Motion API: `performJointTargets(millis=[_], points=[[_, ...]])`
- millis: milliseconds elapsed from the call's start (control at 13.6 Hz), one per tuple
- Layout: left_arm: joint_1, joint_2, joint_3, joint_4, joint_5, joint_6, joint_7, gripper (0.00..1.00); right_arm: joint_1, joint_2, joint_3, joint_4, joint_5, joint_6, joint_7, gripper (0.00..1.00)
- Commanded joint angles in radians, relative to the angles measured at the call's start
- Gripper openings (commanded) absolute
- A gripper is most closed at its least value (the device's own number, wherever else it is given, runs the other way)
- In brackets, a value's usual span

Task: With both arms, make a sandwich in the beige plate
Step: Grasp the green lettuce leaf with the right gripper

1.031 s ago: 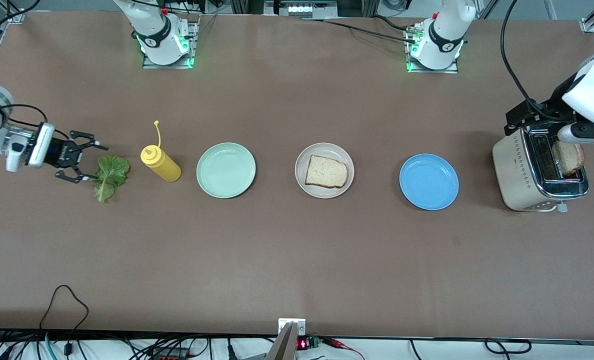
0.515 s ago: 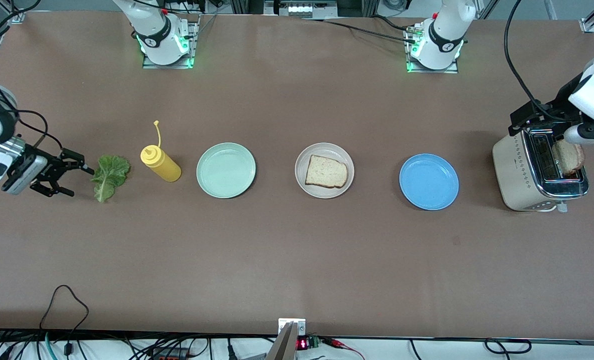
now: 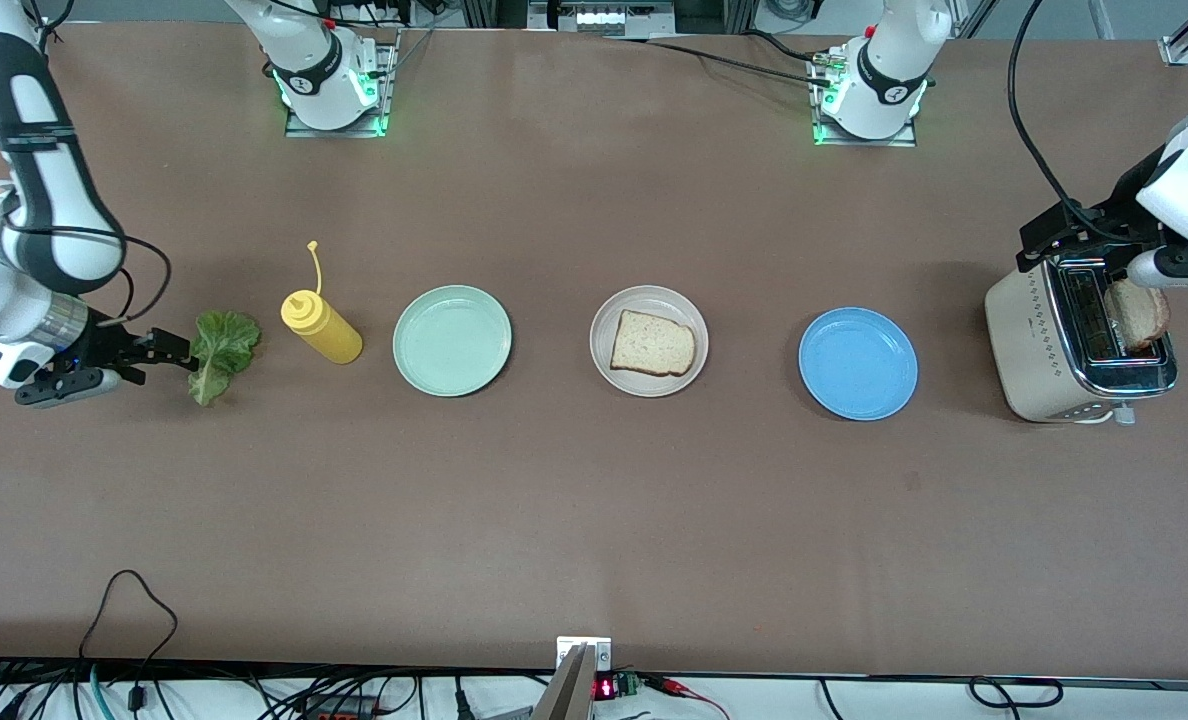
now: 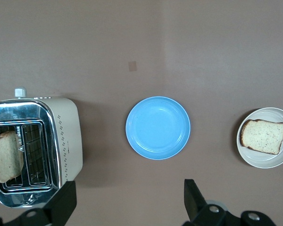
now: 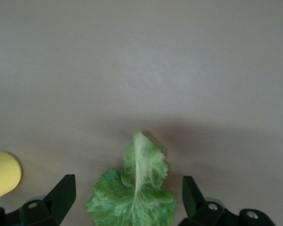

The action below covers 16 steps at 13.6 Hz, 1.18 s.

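On the brown table (image 3: 594,520), a row of bystanders: a yellow plastic squeeze bottle (image 3: 321,325) standing upright with its thin nozzle pointing away from the front camera, a round mint-green plate (image 3: 452,340) beside it, and a round blue plate (image 3: 858,363) toward the left arm's end. At that end, a cream-and-chrome two-slot toaster (image 3: 1044,350), upright, slots up. Along the table edge nearest the front camera, loose black cables (image 3: 134,610).
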Motion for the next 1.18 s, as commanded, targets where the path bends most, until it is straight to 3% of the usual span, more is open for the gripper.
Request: performJointTargets(millis=[0,221,662,957,1031,1104], points=[[0.003,-0.001,-0.005,0.016,-0.002,-0.011,0.001,1.0,-0.002,0.035,0.007,-0.008,-0.165,0.024,0.284,1.0],[0.003,0.0,-0.005,0.016,-0.002,-0.009,0.001,1.0,0.006,0.068,0.013,-0.008,-0.344,0.024,0.498,1.0],[0.002,-0.001,-0.007,0.016,-0.002,-0.004,0.001,1.0,0.012,0.114,0.027,-0.006,-0.358,0.026,0.531,1.0],[0.002,-0.001,-0.007,0.016,-0.003,-0.004,0.001,1.0,0.01,0.154,0.027,-0.005,-0.376,0.104,0.526,1.0],[0.002,-0.001,-0.007,0.016,-0.003,-0.004,0.001,1.0,0.009,0.157,0.025,-0.005,-0.402,0.104,0.522,0.98],[0.002,-0.001,-0.007,0.016,-0.003,-0.004,0.001,1.0,0.009,0.157,0.025,-0.005,-0.437,0.104,0.519,0.77]])
